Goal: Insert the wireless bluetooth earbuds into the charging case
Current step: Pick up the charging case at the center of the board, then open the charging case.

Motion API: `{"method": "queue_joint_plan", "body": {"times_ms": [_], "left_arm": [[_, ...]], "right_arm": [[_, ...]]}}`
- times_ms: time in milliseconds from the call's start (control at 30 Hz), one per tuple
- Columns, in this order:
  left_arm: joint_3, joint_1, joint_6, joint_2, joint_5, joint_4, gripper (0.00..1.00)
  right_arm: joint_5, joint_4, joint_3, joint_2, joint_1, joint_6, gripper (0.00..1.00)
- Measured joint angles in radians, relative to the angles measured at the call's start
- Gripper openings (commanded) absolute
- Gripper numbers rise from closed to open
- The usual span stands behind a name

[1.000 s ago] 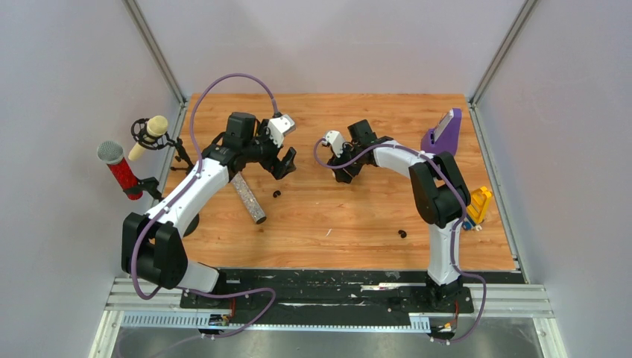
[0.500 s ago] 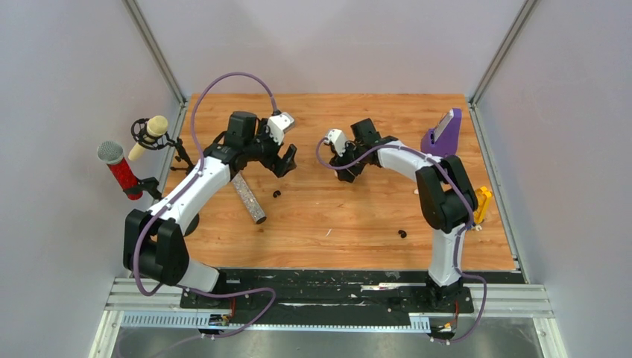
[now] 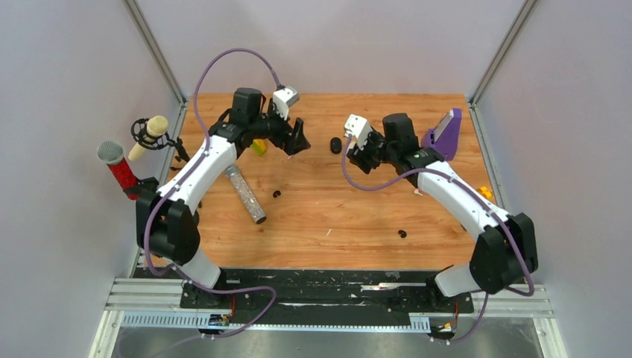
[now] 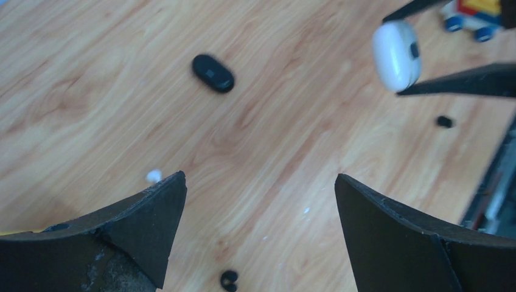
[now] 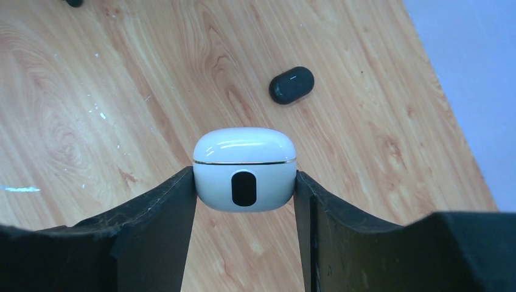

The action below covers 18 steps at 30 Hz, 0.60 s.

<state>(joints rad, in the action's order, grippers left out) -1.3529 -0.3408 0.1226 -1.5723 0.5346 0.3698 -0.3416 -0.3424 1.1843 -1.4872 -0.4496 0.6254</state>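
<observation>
A black bud lies loose on the wood-grain desk, and a second black bud lies well apart from it, nearer the front edge; neither is in a case. The white case is a glossy rounded pebble with its lid closed and a dark oval on its front. The right fingers pinch it by its sides. The black case, a smooth closed oval, rests on the desk beyond it. The left fingers are spread wide, holding nothing.
</observation>
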Motion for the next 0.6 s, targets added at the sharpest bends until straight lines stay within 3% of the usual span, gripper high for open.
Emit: {"method": "queue_joint_plan", "body": {"times_ms": [167, 267, 467, 600], "left_arm": [[-0.153, 0.0, -0.123, -0.095, 0.232, 0.0, 1.0], [-0.169, 0.0, -0.261, -0.133, 0.382, -0.074, 1.0], [-0.012, 0.0, -0.657, -0.147, 0.552, -0.454, 1.0], [0.047, -0.001, -0.812, -0.15, 0.579, -0.593, 1.0]], "right_arm": [[0.01, 0.021, -0.093, 0.152, -0.034, 0.005, 0.43], [0.024, 0.039, -0.129, 0.22, -0.066, 0.005, 0.41], [0.031, 0.098, -0.19, 0.315, -0.088, 0.001, 0.38], [0.042, 0.138, -0.232, 0.335, -0.093, 0.002, 0.37]]}}
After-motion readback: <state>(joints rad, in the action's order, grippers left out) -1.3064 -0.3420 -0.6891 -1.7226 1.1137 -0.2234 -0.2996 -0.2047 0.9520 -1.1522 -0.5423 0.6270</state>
